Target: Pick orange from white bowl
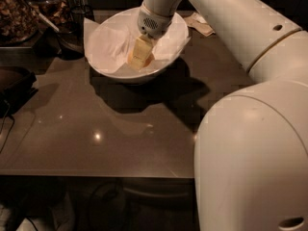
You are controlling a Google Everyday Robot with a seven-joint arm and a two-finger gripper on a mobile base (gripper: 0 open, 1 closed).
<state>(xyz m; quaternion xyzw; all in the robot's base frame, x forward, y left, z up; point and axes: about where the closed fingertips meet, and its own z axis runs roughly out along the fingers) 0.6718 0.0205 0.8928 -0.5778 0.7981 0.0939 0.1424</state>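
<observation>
The robot's pale hand, whose grip I cannot tell, is hanging low over the small round yellow-orange fruit inside the large white paper-lined bowl on the far side of the dark surface, and a nudge is likely risking rolling the fruit aside.

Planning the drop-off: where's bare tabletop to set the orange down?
Bare tabletop in front of the white bowl, between the dark object at left and the arm at right. Crowded back-left: dark containers. The gripper is down in the bowl, at the orange.

Jars left of claw; dark table beneath.
</observation>
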